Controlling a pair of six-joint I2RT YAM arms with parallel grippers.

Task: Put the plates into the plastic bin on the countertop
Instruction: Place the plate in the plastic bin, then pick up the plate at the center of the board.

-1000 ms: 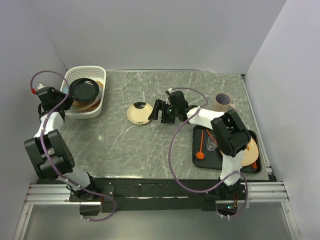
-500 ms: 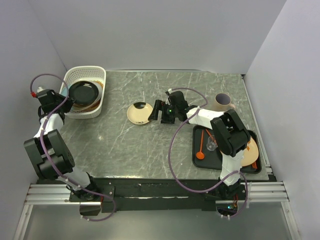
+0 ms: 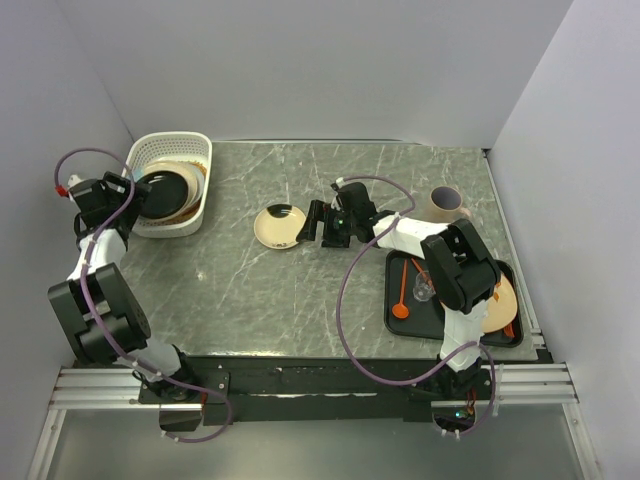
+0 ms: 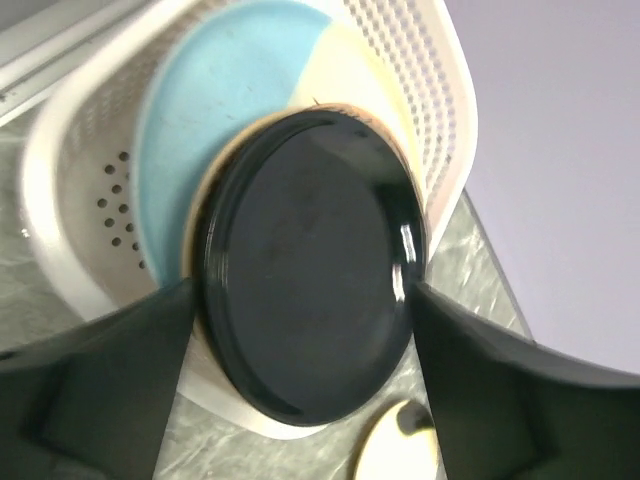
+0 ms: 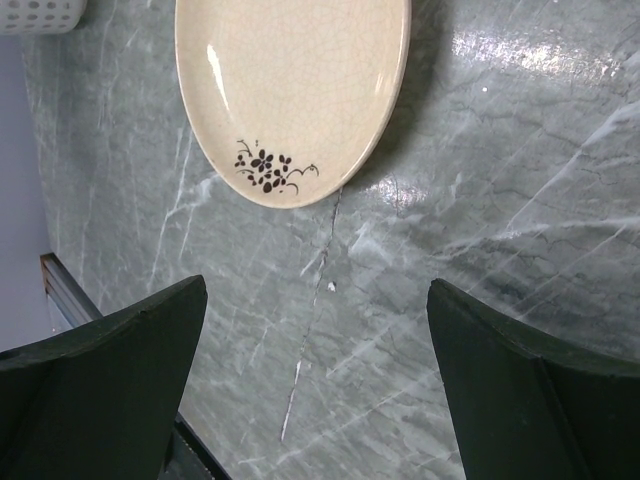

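The bin (image 3: pixel 178 143) stands on the countertop (image 3: pixel 300 310), at its far left corner. A dark plate (image 3: pixel 160 193) lies tilted in the bin on top of other plates. Its lower edge lies inside the bin's rim. Under it in the bin is a blue-and-cream plate (image 4: pixel 200 120), which rests against the lattice side.

The left gripper (image 4: pixel 300 288) hovers just left of the bin and faces the dark plate. Its jaws are spread wide and clamp nothing. In the wrist view the plate fills the gap between the fingers (image 4: pixel 100 390), but whether they touch its rim cannot be told.

A small cream plate (image 5: pixel 300 90) with a dark flower sprig lies flat on the countertop, right of the bin and apart from it. The right gripper (image 5: pixel 318 290) is low over the countertop, just beyond that plate on the side away from the bin. Its jaws are wide apart and hold nothing.

Far right of the bin sits a black tray (image 3: pixel 430 322) with an orange spoon (image 3: pixel 402 292). A tan plate (image 3: pixel 503 300) lies on it, partly hidden by the right arm. A mug (image 3: pixel 445 204) stands behind the tray.
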